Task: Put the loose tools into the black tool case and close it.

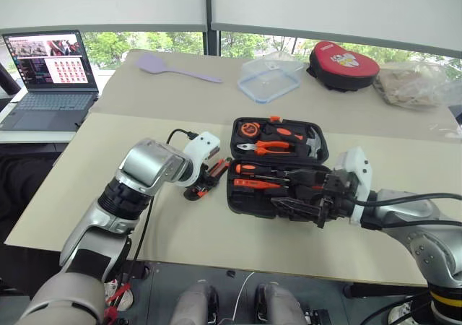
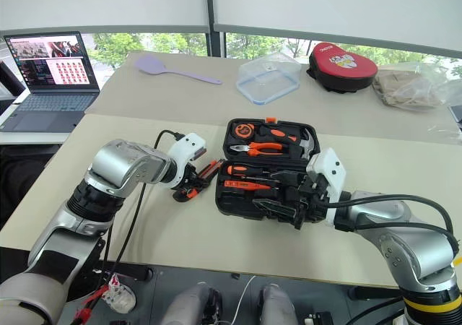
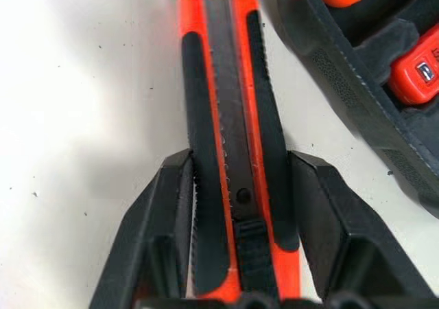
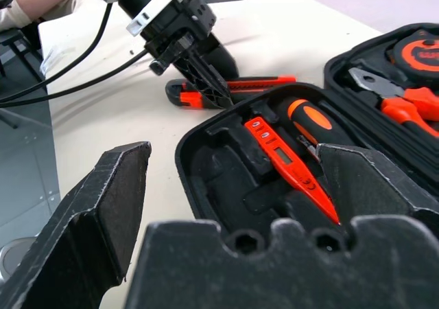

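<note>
Pale, matte counter (image 1: 180, 238) carries the open case (image 1: 278, 170), a black moulded clamshell whose recesses already seat orange-handled tools. Just left of it lies the knife (image 2: 201, 178), a long orange-and-black body with ribbed rubber grips and a notched slider. The left pincer (image 3: 240, 233) straddles it lengthwise, fingers (image 3: 168, 213) pressed to both flanks, likely so it lifts level. The right pincer (image 1: 307, 206) hangs spread wide over the case's near half, holding nothing, seemingly waiting.

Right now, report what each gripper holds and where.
Left gripper: fingers flank the orange-and-black utility knife mid-body on the table; grip not confirmed. Right gripper: open, empty.
</note>
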`<act>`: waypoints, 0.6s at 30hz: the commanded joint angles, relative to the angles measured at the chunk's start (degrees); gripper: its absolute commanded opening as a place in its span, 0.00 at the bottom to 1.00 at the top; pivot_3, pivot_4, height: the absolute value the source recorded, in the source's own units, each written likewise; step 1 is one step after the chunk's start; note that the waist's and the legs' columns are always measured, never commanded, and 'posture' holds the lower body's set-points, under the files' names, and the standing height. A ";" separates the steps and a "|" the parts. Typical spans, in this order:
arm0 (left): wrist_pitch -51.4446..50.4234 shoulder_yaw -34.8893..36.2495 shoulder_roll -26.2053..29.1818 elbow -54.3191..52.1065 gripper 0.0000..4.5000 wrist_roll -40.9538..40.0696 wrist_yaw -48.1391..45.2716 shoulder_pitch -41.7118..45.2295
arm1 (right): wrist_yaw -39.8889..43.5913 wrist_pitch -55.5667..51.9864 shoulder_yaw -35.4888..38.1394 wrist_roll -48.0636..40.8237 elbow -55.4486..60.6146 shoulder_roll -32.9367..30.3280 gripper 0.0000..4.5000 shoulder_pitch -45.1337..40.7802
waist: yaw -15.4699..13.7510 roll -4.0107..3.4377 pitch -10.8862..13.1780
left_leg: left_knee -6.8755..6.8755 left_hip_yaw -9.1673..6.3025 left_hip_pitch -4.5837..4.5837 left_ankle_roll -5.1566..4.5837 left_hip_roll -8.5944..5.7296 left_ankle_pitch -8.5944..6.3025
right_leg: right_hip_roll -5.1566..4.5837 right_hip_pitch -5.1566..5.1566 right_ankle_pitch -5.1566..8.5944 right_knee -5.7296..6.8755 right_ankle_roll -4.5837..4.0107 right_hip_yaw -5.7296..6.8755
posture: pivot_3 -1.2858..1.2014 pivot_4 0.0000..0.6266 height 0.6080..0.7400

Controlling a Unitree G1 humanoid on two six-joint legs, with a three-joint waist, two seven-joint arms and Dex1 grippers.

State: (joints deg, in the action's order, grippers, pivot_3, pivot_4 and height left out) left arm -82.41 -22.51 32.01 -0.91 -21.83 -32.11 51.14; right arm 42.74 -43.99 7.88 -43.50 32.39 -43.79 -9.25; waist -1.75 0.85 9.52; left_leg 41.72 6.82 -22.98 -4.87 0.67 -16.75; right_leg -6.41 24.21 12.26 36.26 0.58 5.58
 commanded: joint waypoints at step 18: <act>50.59 -6.42 3.28 5.72 0.36 6.04 -44.10 9.45 | 1.44 0.32 10.02 -0.74 4.20 -5.12 1.00 11.80 | -0.83 0.01 0.02 | 0.08 0.05 -0.37 -0.07 -0.06 0.00 | 0.05 0.16 0.03 -0.08 -0.05 0.30 | 0.52 0.24 0.93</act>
State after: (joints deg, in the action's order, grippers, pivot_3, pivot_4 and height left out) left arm -31.34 -26.73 38.01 4.27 -17.55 -75.68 58.05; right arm 44.50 -44.91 14.76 -44.72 34.51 -48.09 1.26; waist -2.58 0.86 9.54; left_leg 41.80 6.86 -23.35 -4.99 0.58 -16.73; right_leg -6.35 24.32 12.30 36.18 0.59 5.90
